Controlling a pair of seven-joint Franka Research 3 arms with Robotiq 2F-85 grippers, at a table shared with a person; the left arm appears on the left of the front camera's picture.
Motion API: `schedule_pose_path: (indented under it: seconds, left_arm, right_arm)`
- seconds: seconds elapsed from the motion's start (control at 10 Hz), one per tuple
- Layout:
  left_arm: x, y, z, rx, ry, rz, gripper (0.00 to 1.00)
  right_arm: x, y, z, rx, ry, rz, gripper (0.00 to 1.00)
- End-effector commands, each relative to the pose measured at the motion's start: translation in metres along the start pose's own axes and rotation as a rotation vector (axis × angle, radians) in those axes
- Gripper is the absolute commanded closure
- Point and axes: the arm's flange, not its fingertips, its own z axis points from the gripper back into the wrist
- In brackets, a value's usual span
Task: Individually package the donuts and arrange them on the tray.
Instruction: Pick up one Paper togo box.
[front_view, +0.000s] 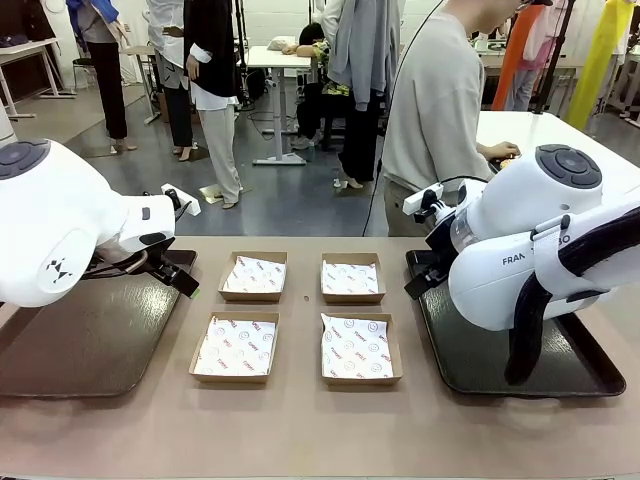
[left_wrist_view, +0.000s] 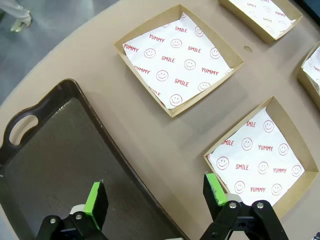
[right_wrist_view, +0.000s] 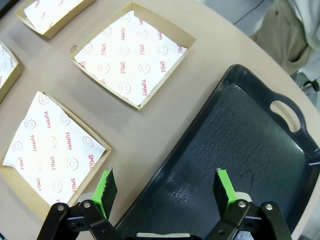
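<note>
While lined boxes (front_view: 236, 347) sit between | left jaws apart over left tray (left_wrist_view: 55, 150) | right jaws apart over right tray (right_wrist_view: 240, 145)

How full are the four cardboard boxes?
Empty. Each cardboard box holds only its printed liner paper, lying flat with nothing on it.

4 boxes (front_view: 233, 379) w/ liners, 2 trays (front_view: 90, 340)

Four boxes (front_view: 236, 348) block table (front_view: 300, 430) centre; near strip free.
</note>
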Motion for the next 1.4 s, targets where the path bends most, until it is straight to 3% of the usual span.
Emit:
schedule_pose_path:
  seconds: [0.0,0.3,0.4,0.5,0.6,0.8,1.0,1.1,1.2,1.3]
  left_arm:
    - [0.0,0.0,0.0,0.0,0.0,0.0,0.0]
    - [0.0,0.0,0.0,0.0,0.0,0.0,0.0]
    - [0.0,0.0,0.0,0.0,0.0,0.0,0.0]
    - [-0.019,-0.006,0.034,0.034,0.014,-0.062,0.0]
    - [-0.037,-0.007,0.063,0.005,0.022,-0.065,0.0]
    - [-0.071,-0.003,0.101,-0.061,0.152,-0.072,0.0]
    - [-0.094,-0.013,0.12,-0.186,0.228,-0.089,0.0]
    - [-0.099,-0.021,0.121,-0.155,0.236,-0.077,0.0]
    - [-0.018,0.006,0.101,-0.118,0.206,-0.077,0.0]
    - [-0.018,0.006,0.101,-0.118,0.206,-0.077,0.0]
  right_arm:
    - [0.0,0.0,0.0,0.0,0.0,0.0,0.0]
    - [0.0,0.0,0.0,0.0,0.0,0.0,0.0]
    - [-0.019,0.014,0.03,-0.049,0.027,0.11,0.0]
    - [-0.038,0.023,0.062,-0.046,0.059,0.147,0.0]
    - [-0.056,0.026,0.091,-0.006,0.122,0.132,0.0]
    - [-0.092,0.033,0.141,0.088,0.295,0.062,0.0]
    - [-0.123,0.041,0.163,0.141,0.357,-0.015,0.0]
    - [-0.135,0.041,0.163,0.143,0.366,-0.033,0.0]
    - [-0.036,0.022,0.152,0.097,0.349,0.034,0.0]
    - [-0.036,0.022,0.152,0.097,0.349,0.034,0.0]
